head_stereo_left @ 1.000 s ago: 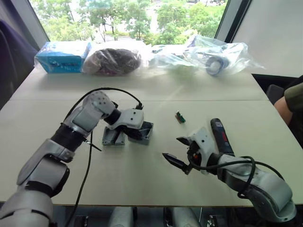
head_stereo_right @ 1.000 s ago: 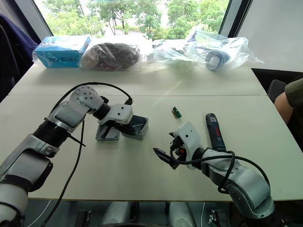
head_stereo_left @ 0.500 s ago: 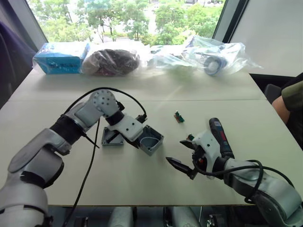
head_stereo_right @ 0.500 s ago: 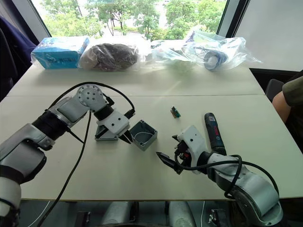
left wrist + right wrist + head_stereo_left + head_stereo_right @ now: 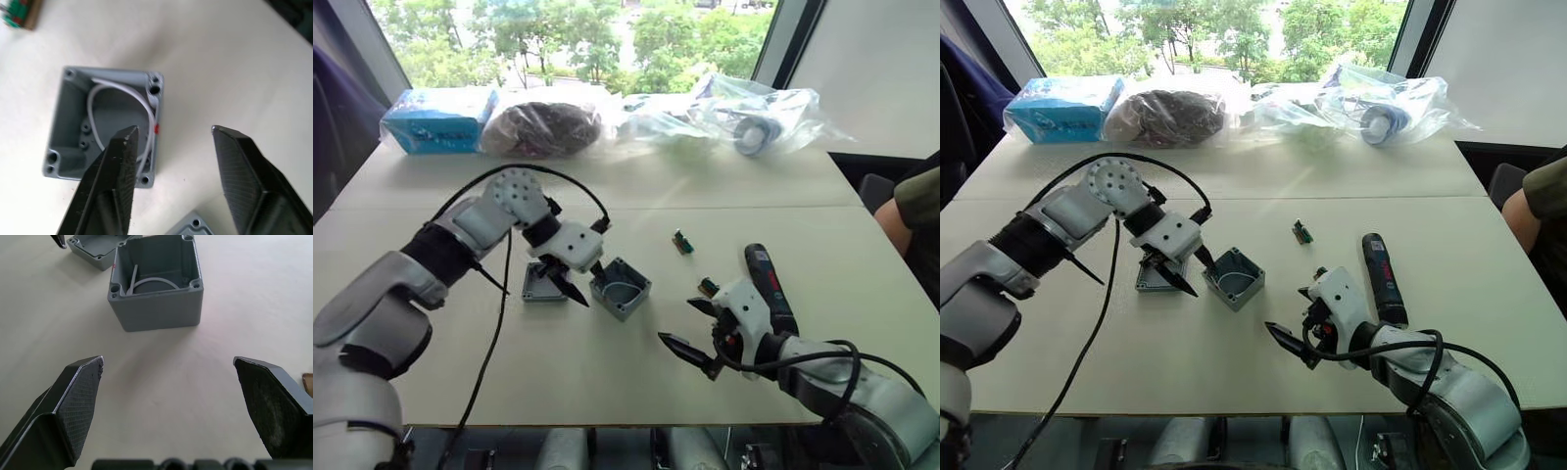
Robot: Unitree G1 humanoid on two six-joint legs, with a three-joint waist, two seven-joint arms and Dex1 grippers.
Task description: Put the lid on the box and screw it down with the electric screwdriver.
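The grey box (image 5: 622, 287) stands upright on the table, open side up, with a white wire curled inside (image 5: 105, 125). Just to its left the lid (image 5: 540, 284) lies flat. My left gripper (image 5: 578, 279) hovers open over the gap between them, one finger (image 5: 122, 161) above the box's edge, holding nothing. Right of the box, my right gripper (image 5: 683, 323) is open and faces the box (image 5: 156, 281) across bare table. The black electric screwdriver (image 5: 769, 289) with its red label lies on the table just behind the right gripper.
A small green part (image 5: 682, 241) lies behind the box. A blue carton (image 5: 440, 117) and several plastic bags (image 5: 754, 113) line the far edge. A person's sleeve (image 5: 918, 196) shows at the right edge. A black cable (image 5: 494, 323) hangs from my left arm.
My left gripper carried the box away from the lid to the right, set it down upright, let go and drew back. My right gripper has shifted slightly.
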